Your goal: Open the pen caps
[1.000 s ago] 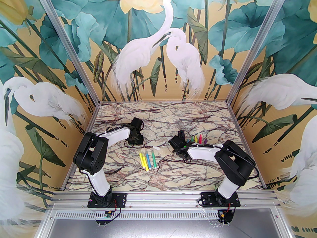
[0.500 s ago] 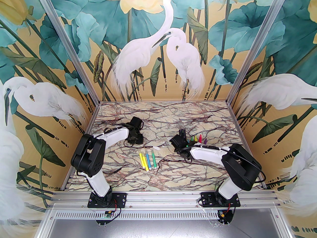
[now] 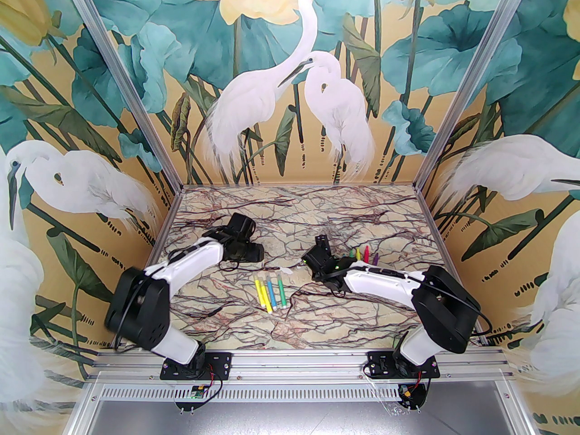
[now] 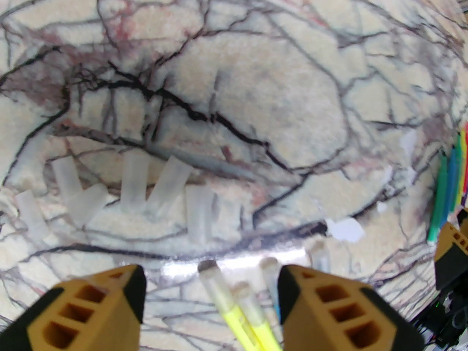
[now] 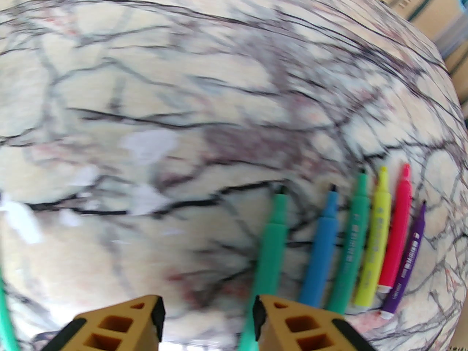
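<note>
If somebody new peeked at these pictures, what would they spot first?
Probably the big white birds painted on the walls around the marble table. Next come the bright colours: six uncapped pens lying side by side on the table's right part, and four capped pens in the middle. A row of clear caps lies loose on the marble too.

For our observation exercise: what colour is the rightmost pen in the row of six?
The pen is purple, clearest in the right wrist view.
</note>
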